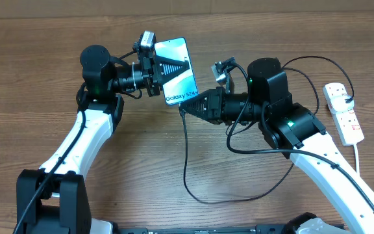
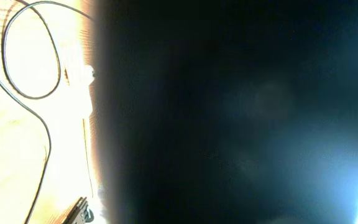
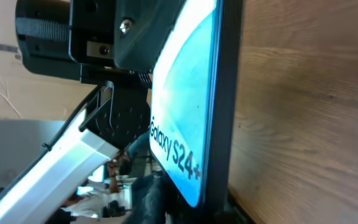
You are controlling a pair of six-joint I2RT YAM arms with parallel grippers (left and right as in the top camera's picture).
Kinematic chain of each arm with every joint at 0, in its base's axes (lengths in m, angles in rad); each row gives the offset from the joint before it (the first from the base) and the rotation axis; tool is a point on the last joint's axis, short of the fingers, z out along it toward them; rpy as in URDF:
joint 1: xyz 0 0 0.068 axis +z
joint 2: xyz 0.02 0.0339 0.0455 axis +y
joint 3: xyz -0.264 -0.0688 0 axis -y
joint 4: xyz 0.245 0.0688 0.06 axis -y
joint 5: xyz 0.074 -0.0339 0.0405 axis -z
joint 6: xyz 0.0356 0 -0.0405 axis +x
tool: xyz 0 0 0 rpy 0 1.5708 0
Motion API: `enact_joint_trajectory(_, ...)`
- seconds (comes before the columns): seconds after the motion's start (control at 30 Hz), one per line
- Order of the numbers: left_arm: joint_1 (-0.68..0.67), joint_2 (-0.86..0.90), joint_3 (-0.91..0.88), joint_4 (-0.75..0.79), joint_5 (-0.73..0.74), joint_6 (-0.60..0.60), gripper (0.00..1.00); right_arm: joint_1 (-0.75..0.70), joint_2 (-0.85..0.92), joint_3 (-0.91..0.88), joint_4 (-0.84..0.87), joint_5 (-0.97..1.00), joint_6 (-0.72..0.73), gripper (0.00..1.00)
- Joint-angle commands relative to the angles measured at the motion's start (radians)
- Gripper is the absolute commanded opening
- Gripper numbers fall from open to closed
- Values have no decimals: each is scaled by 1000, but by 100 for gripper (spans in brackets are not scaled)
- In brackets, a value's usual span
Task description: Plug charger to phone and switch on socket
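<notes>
My left gripper [image 1: 167, 70] is shut on the phone [image 1: 182, 84] and holds it raised above the table, its blue "Galaxy S24+" screen facing up. The phone's dark back fills the left wrist view [image 2: 229, 112]. My right gripper [image 1: 188, 106] is at the phone's lower end, shut on the tip of the charger [image 1: 186, 156]. The connector tip itself is hidden. The thin black cable hangs from the gripper and loops over the table [image 2: 45, 143]. In the right wrist view the phone [image 3: 185, 106] shows its blue screen at a slant in the middle. The white socket [image 1: 344, 120] lies at the far right with a black plug in it.
The brown wooden table [image 1: 20, 162] carries the cable loop in front of the right arm. The socket's white cord [image 1: 358, 156] runs toward the front right edge. A second black cable arcs over the right arm toward the socket.
</notes>
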Motion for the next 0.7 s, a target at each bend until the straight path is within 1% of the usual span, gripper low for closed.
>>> enact_joint_trajectory(0.0, -51, -19, 8, 12, 137, -12, 4, -12, -3, 10, 23, 124, -69, 26)
enact_joint_trajectory(0.03, -51, -19, 8, 12, 137, -12, 4, -12, -3, 10, 19, 124, -69, 29)
enact_joint_trajectory(0.1, -51, -19, 8, 12, 137, -12, 4, -13, -3, 10, 12, 124, -77, 31)
enact_joint_trajectory(0.27, -51, -19, 8, 11, 136, 6, 4, -13, -3, 10, 4, 126, -95, 31)
enact_joint_trajectory(0.33, -50, -19, 8, 11, 130, 23, 4, -13, -3, 10, -4, 128, -121, 31)
enact_joint_trajectory(0.43, -36, -19, 8, 11, 119, 60, 4, -13, -3, 10, -63, 144, -188, 32)
enact_joint_trajectory(0.5, -18, -19, 8, 11, 119, 79, 4, -12, -3, 10, -133, 187, -219, 34)
enact_joint_trajectory(0.63, 29, -19, 8, -14, 115, 160, 4, -12, -3, 10, -253, 289, -252, 49)
enact_joint_trajectory(0.67, 39, -19, 8, -31, 115, 180, 4, -12, -3, 10, -273, 306, -252, 51)
